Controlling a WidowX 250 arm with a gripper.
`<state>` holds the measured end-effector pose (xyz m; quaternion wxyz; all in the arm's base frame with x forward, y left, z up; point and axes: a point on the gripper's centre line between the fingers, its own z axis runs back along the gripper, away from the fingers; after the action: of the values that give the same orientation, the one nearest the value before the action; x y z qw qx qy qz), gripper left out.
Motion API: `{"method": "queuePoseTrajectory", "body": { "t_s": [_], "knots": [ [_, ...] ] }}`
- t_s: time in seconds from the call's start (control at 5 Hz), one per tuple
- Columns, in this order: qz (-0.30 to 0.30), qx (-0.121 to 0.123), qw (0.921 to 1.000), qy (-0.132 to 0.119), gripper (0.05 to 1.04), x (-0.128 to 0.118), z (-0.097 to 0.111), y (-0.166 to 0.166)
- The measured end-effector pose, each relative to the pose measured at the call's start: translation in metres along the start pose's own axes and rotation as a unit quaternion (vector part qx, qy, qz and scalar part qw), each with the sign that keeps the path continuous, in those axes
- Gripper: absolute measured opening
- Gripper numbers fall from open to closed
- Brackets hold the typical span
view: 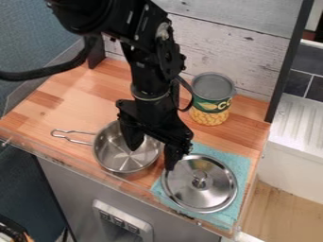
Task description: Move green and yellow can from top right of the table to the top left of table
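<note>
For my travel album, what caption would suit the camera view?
Open black claw over a steel pot, lid on teal cloth, green-and-yellow can standing behind.

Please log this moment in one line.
black tool: open, near steel pot | green-and-yellow can: upright, back right, not held | round steel lid: on teal cloth

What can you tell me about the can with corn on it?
The can looks like metal, with a round grey top. Its label is green above, with yellow letters, and yellow kernels below. It stands upright on the wooden table, toward the back right, near the whitish boards. The open gripper isn't holding it.
</note>
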<state>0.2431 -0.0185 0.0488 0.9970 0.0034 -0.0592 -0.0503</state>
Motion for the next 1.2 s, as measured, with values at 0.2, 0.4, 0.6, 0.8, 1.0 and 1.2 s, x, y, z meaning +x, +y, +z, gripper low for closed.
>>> {"method": "queuePoseTrajectory", "body": {
  "t_s": [0.2,0.4,0.6,0.8,1.0,1.2],
  "knots": [
    [0.002,-0.002,0.9999,0.01,1.001,-0.002,-0.004,-0.001],
    [-0.023,-0.018,0.9996,0.003,1.001,0.024,-0.004,-0.028],
    [-0.051,-0.026,0.9983,-0.012,1.001,0.047,-0.001,-0.052],
    [-0.077,-0.029,0.9964,-0.022,1.001,0.069,-0.003,-0.072],
    [-0.089,-0.031,0.9952,-0.023,1.001,0.096,-0.009,-0.083],
    [-0.095,-0.046,0.9938,-0.033,1.001,0.124,-0.011,-0.093]
  ]
}}
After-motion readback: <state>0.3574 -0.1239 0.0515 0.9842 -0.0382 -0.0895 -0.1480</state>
